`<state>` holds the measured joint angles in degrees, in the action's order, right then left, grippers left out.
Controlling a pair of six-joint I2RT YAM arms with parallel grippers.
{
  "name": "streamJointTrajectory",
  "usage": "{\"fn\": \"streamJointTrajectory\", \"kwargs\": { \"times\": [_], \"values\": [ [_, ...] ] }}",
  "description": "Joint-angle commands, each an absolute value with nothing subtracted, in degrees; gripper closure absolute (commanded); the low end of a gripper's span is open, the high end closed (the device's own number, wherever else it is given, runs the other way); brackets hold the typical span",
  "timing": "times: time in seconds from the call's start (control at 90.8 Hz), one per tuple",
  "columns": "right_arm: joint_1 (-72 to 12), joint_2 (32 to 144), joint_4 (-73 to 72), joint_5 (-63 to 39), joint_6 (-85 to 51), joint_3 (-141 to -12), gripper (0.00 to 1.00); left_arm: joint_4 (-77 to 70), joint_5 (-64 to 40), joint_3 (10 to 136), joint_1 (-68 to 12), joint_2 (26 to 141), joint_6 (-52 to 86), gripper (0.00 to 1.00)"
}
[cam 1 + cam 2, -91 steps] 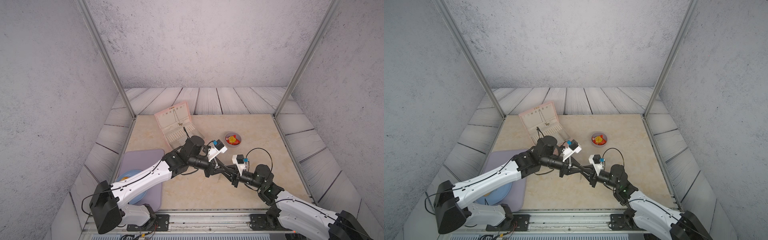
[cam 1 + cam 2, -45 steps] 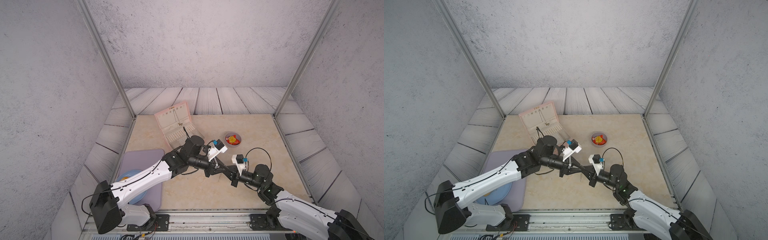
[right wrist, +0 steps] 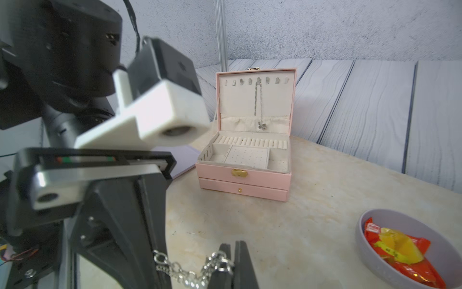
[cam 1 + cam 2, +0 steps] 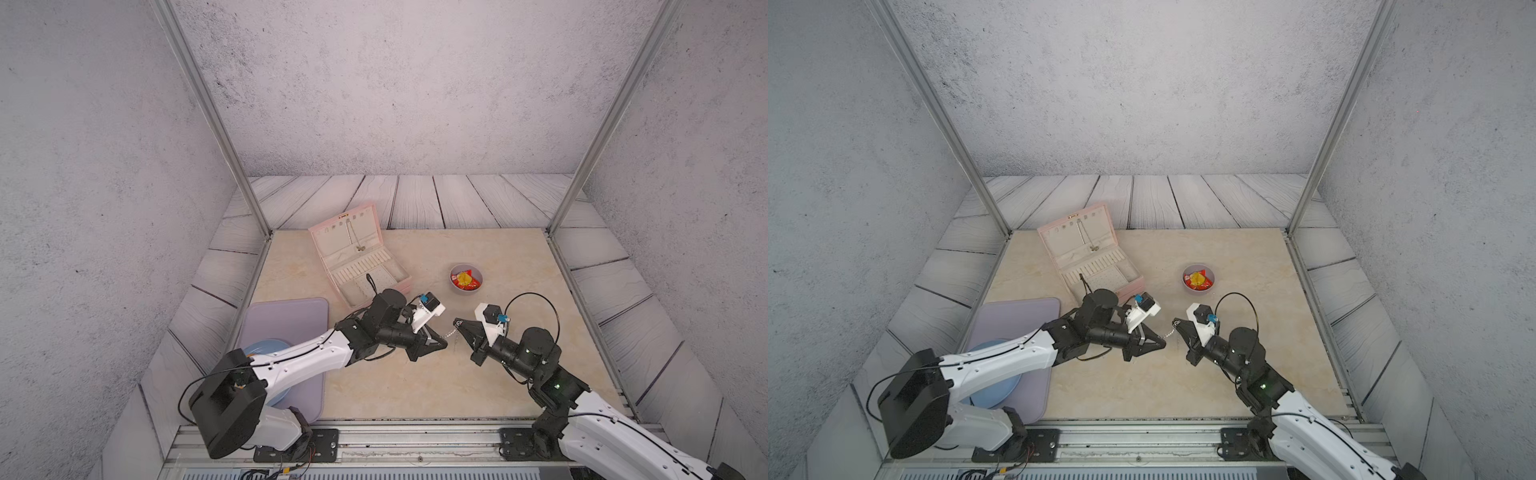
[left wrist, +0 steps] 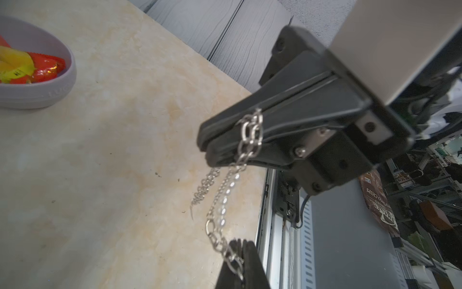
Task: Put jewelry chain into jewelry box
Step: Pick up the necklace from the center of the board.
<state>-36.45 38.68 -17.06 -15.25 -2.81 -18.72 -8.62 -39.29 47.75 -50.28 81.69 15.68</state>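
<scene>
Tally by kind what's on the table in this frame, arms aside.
Chains: 2 (jewelry chain, pendant necklace)
Boxes: 1 (jewelry box)
Bowls: 1 (grey bowl)
Plates: 1 (blue plate)
Mats: 1 (purple mat)
Total: 6; the snack packets in the bowl overlap too much to count.

The jewelry chain (image 5: pixel 251 132) is shiny silvery metal; the jewelry box (image 3: pixel 270 177) matt pink, cream cloth-lined; the counter (image 3: pixel 300 237) smooth, marble-like.

- A robotics lab booth: grey concrete-look wall panels (image 4: pixel 374 83) between bare aluminium corner posts (image 4: pixel 210 112).
- Silvery slotted mounting rail (image 4: pixel 415 432) edging the beige marble-look tabletop (image 4: pixel 415 386).
</scene>
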Motion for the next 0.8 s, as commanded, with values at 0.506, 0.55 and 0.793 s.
{"fn": "streamJointTrajectory", "kwargs": {
  "times": [0.506, 0.55, 0.793],
  "values": [
    [-37.24, 47.04, -0.21, -0.64, 18.11, -29.88, 1.00, -14.98, -33.65, 44.24, -47.50, 82.64, 16.88, 0.12],
    [-37.31, 47.43, 0.03, -0.12, 18.18, -30.00, 1.00, -14.01, -31.82, 43.16, -47.11, 80.51, 16.88, 0.09],
    [-38.02, 46.39, 0.19, -0.21, 17.62, -29.45, 1.00, 2.65, -11.21, 42.78, -37.30, 65.04, 25.89, 0.01]
  ]
}}
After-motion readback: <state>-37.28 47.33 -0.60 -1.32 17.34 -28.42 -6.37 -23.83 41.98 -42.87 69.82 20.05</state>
